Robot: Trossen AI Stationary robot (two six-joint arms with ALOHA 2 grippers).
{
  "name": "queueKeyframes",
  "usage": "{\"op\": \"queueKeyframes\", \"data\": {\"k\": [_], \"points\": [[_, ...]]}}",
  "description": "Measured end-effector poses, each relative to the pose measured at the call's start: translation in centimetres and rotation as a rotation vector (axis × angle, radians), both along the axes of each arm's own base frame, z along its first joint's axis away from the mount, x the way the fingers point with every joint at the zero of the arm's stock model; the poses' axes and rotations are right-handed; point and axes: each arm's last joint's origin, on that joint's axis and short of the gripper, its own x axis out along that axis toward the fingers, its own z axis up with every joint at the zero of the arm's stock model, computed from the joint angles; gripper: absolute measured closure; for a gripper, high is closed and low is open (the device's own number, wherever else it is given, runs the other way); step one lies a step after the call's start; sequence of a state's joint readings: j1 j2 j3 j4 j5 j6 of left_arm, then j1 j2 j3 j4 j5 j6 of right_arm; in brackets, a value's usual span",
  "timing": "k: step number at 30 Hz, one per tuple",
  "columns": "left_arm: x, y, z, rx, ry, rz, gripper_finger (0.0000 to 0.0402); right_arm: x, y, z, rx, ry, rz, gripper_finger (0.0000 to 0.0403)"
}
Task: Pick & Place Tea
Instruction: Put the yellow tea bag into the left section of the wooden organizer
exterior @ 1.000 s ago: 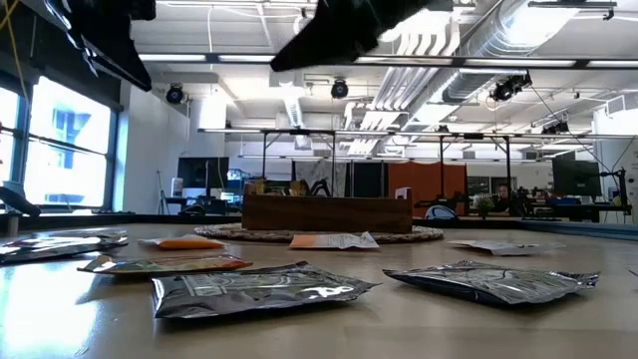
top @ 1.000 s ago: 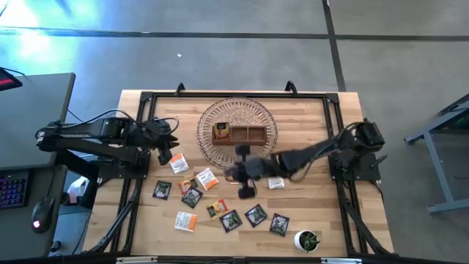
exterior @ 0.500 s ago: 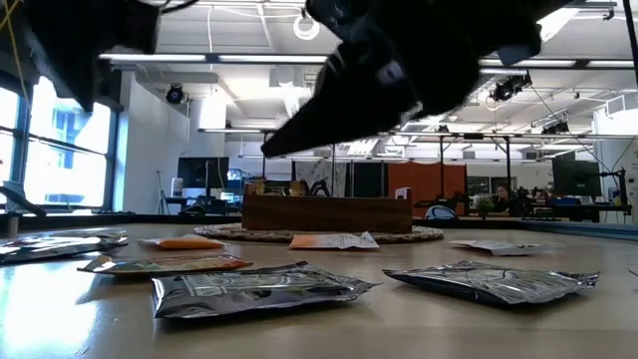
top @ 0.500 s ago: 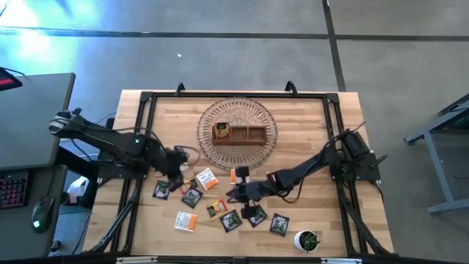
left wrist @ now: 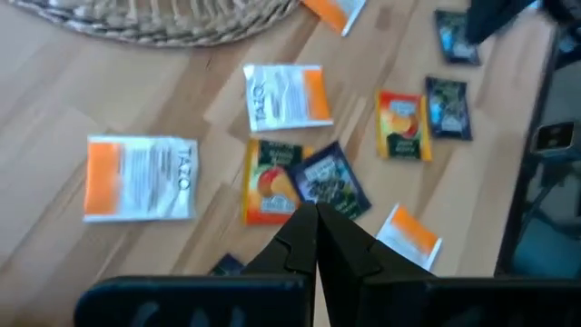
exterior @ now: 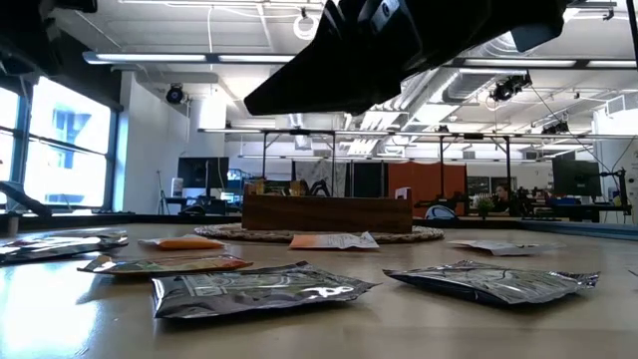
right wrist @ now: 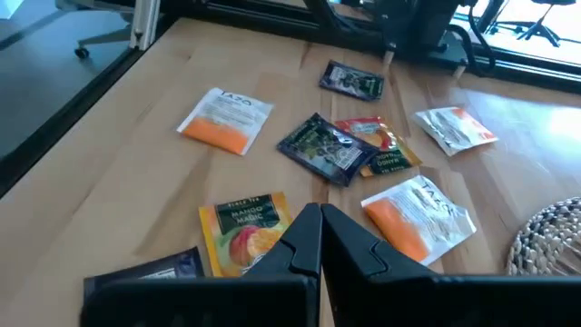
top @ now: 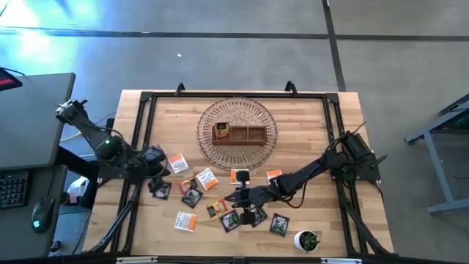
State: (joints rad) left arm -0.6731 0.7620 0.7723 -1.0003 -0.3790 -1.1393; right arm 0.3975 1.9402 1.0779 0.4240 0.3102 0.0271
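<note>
Tea sachets lie scattered on my wooden table, just in front of the wicker mat carrying the tray. Both my left gripper and right gripper hover above them, pinched closed, seemingly empty; a workshop lies beyond

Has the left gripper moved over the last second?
Yes. The left gripper went from level with the brown wooden tray down-picture in the high view, over the scattered sachets.

Tea sachets flat, scattered on tabletop
</note>
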Motion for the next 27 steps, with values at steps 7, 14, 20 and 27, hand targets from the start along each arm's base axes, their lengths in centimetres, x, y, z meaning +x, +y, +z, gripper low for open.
{"op": "queueKeyframes", "data": {"k": [7,14,20,27], "points": [[0.6,-0.8,-5.1,-0.043,-0.054,-0.047,0.0399,0.3,-0.6,0.0,0.016,0.009,0.031,0.04],[2.4,-2.3,-6.6,-0.026,-0.194,-0.178,0.0341,0.6,-1.5,0.0,0.021,0.01,0.015,0.0365],[4.7,-4.2,-7.1,-0.222,-0.255,-0.06,0.0284,0.6,-1.3,-1.3,0.096,0.085,0.113,0.0327],[7.2,-6.1,-10.3,-0.29,-0.207,0.117,0.0275,0.8,-0.9,-5.0,0.072,0.171,0.122,0.033]]}}
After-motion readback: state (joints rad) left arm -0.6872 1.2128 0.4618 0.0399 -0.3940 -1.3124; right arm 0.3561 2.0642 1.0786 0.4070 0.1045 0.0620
